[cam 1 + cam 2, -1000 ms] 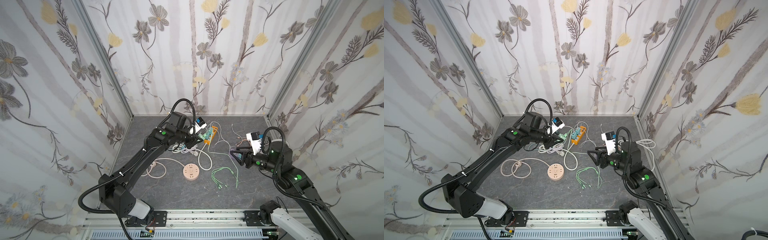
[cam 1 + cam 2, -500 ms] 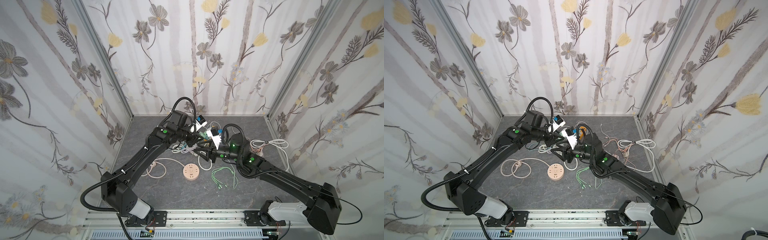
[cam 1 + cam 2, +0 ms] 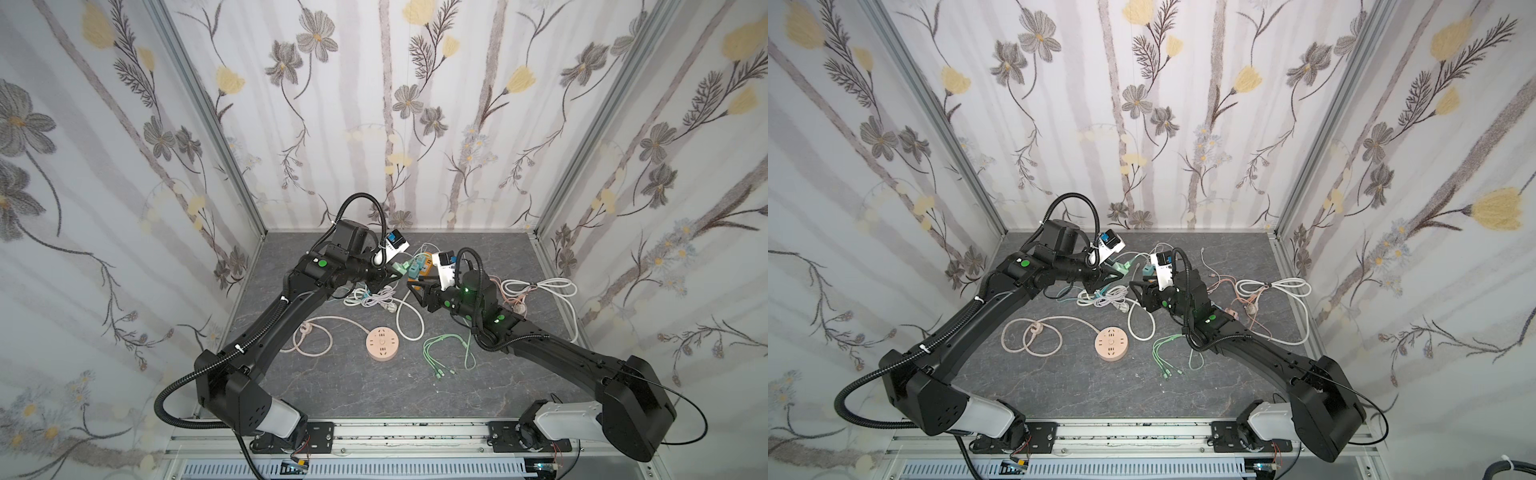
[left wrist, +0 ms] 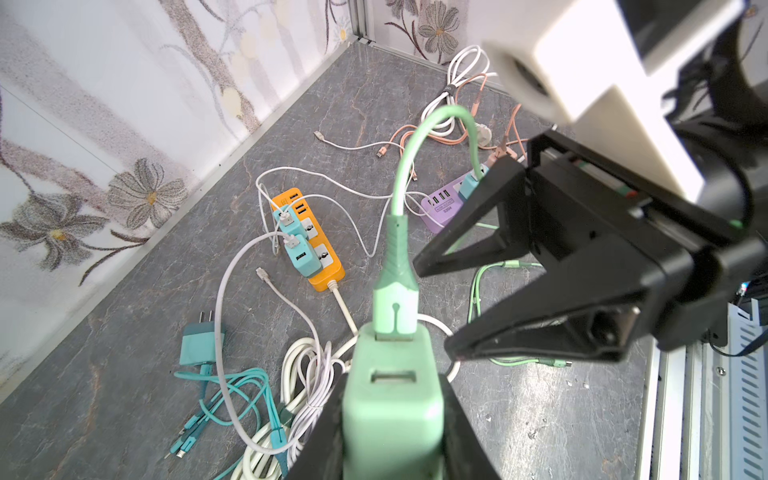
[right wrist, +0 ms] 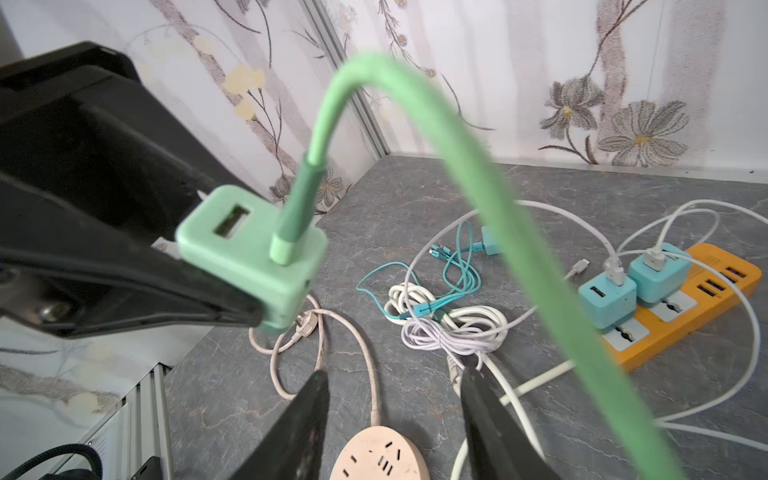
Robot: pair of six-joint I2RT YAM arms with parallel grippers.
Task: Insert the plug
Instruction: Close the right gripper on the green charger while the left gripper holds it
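My left gripper [image 4: 392, 415] is shut on a pale green charger block [image 4: 392, 399], held above the floor. A green USB plug [image 4: 395, 303] sits in one of the block's two ports, and the other port is empty. The plug's green cable [image 5: 519, 249] arches up and away from it. My right gripper [image 5: 395, 374] is open with nothing between its fingers, and stands just beside the plug [image 5: 291, 232] and block [image 5: 249, 257]. In both top views the left gripper [image 3: 392, 276] [image 3: 1111, 276] and the right gripper [image 3: 415, 289] [image 3: 1136, 289] meet near the middle back of the floor.
An orange power strip [image 4: 311, 241] carrying two teal chargers lies at the back, with a purple USB hub [image 4: 442, 208] near it. A round beige socket [image 3: 382, 343] lies in the middle. A loose teal charger [image 4: 199, 345], white cable coils [image 5: 449, 320] and green cable ends [image 3: 444, 357] litter the floor.
My right gripper has swung left from the right side to just beside the charger block. Its jaws have narrowed slightly. The left gripper has barely moved.
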